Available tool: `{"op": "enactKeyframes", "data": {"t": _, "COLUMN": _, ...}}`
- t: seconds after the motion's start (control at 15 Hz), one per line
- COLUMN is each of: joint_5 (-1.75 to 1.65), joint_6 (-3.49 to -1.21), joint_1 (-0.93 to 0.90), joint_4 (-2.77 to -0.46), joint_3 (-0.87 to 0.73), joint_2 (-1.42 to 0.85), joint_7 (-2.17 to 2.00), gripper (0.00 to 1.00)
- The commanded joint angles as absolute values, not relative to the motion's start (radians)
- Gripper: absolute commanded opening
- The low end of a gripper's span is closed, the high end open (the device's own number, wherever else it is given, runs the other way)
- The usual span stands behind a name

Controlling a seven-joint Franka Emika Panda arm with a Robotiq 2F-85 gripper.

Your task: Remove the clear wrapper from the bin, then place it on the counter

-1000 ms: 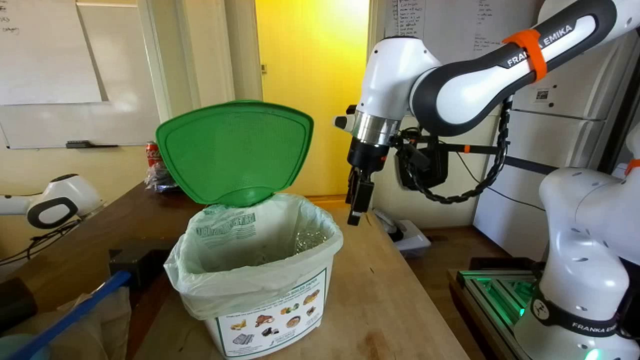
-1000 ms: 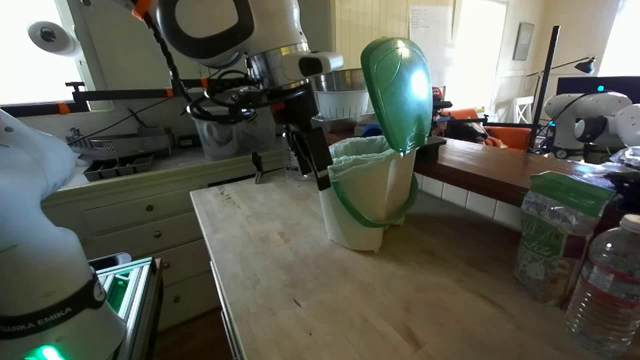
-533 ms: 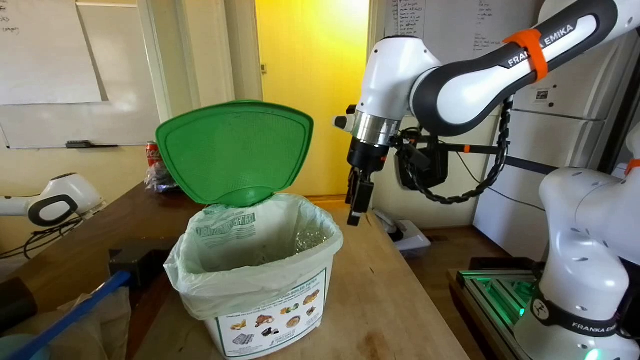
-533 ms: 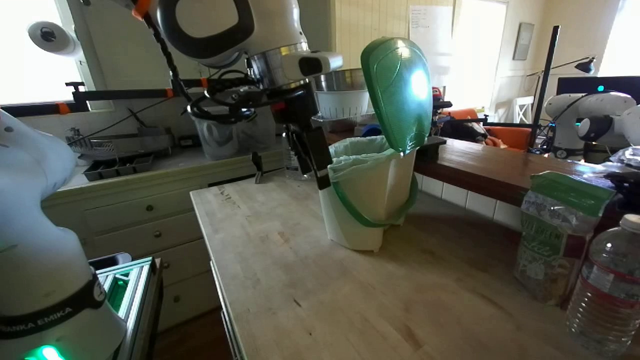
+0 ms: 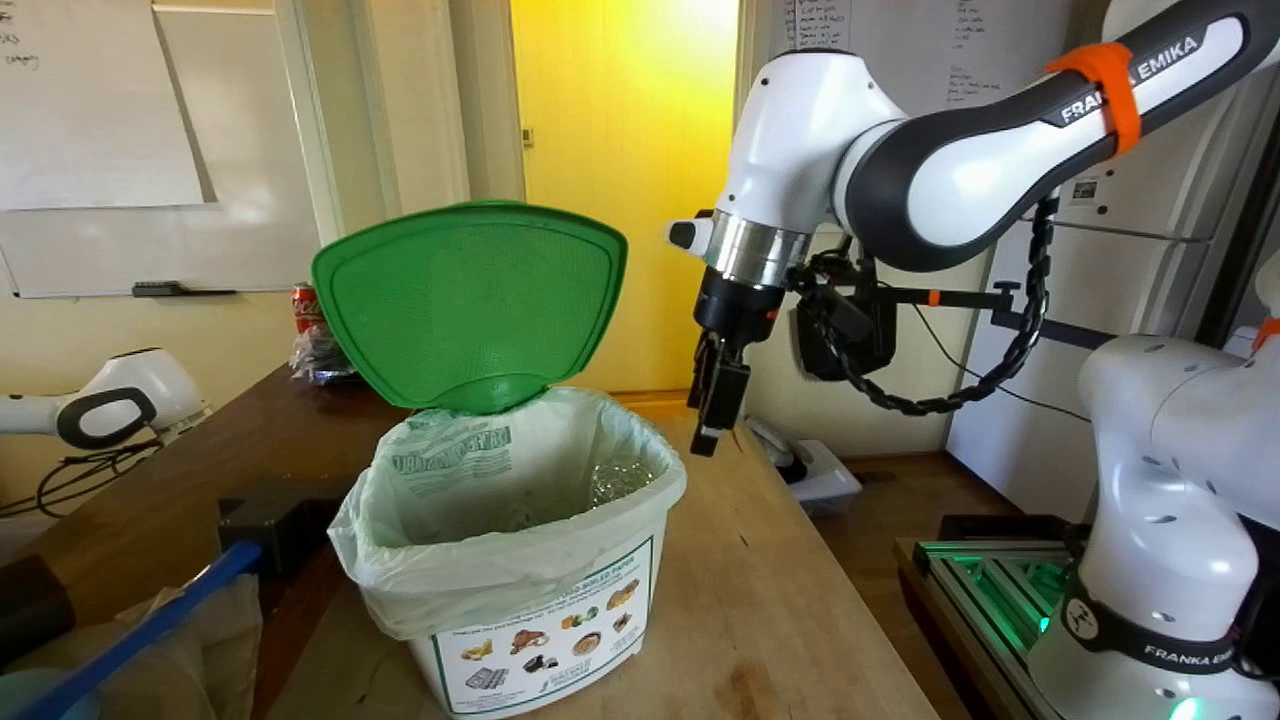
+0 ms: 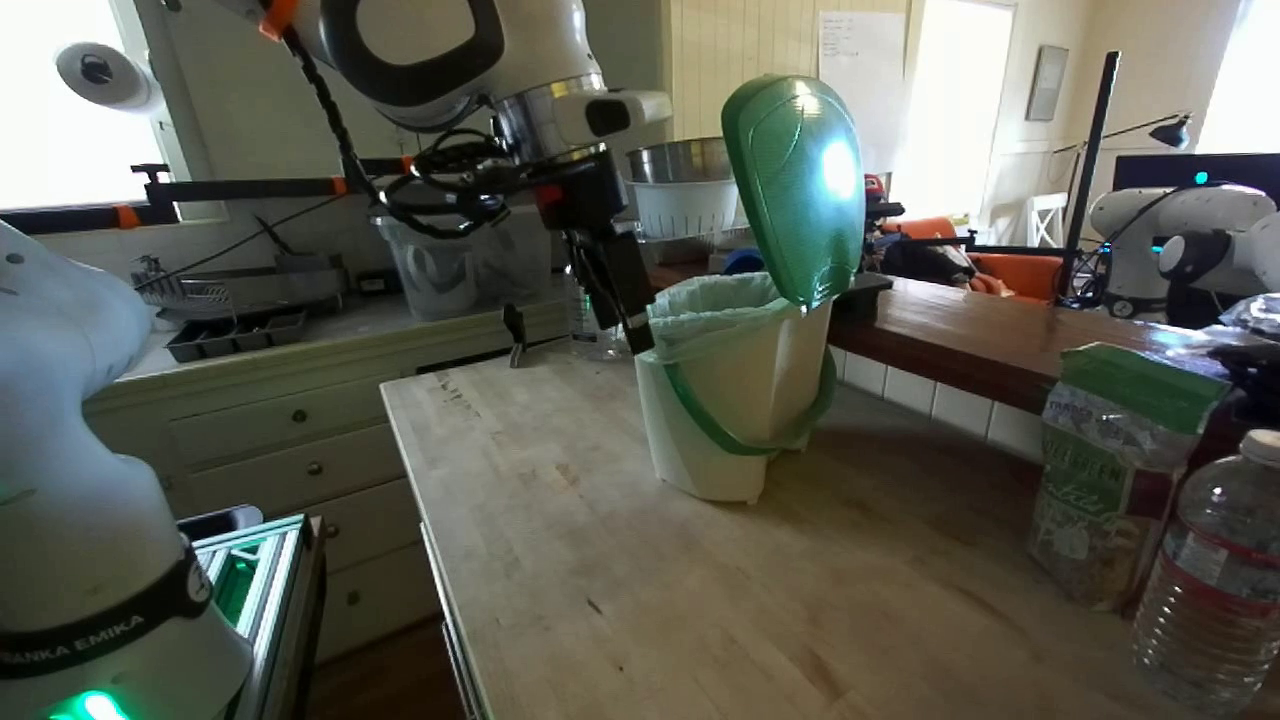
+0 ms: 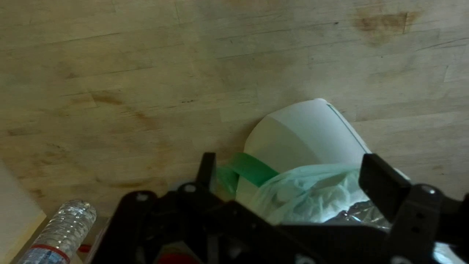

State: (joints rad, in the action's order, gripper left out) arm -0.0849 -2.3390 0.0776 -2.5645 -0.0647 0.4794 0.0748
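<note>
The clear wrapper (image 5: pixel 618 482) is crumpled, shiny see-through plastic inside the bin, near the liner's edge. It also shows partly in the wrist view (image 7: pixel 366 213), behind a finger. It is hidden in an exterior view. The white bin (image 5: pixel 545 655) stands upright with its green lid raised and a pale liner over its rim; it shows in both exterior views (image 6: pixel 715 450). The counter (image 5: pixel 790 590) is the brown wooden top under the bin. My gripper (image 7: pixel 290 158) is open and empty, pointing down. In both exterior views (image 5: pixel 704 442) (image 6: pixel 640 340) it is beside the bin's rim, above the counter.
The raised lid (image 5: pixel 470 300) stands along the bin's far side. A green handle (image 6: pixel 730 435) hangs on the bin's side. A food bag (image 6: pixel 1125 480) and water bottle (image 6: pixel 1215 590) stand at the counter's right. A dark wooden ledge (image 6: pixel 960 325) runs behind.
The arm has shifted slightly in the last half second. The gripper sits a little higher in an exterior view. The bin and wrapper have not moved.
</note>
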Motion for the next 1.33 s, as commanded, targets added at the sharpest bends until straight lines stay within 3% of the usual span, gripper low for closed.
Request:
{"op": "enactKeyframes", "data": {"t": 0.0, "joint_5": -0.078, "joint_6": -2.334, "joint_1": 0.074, "joint_4": -2.568, "joint_3": -0.031, "joint_2": 0.511, "joint_7": 0.000, "gripper": 1.00}}
{"op": "enactKeyframes", "data": {"t": 0.67, "joint_5": -0.112, "joint_6": -2.409, "joint_1": 0.083, "joint_4": -2.445, "joint_3": 0.087, "joint_2": 0.419, "joint_7": -0.200, "gripper": 1.00}}
{"op": "enactKeyframes", "data": {"t": 1.27, "joint_5": -0.173, "joint_6": -2.450, "joint_1": 0.087, "joint_4": -2.274, "joint_3": 0.083, "joint_2": 0.200, "joint_7": -0.242, "gripper": 1.00}}
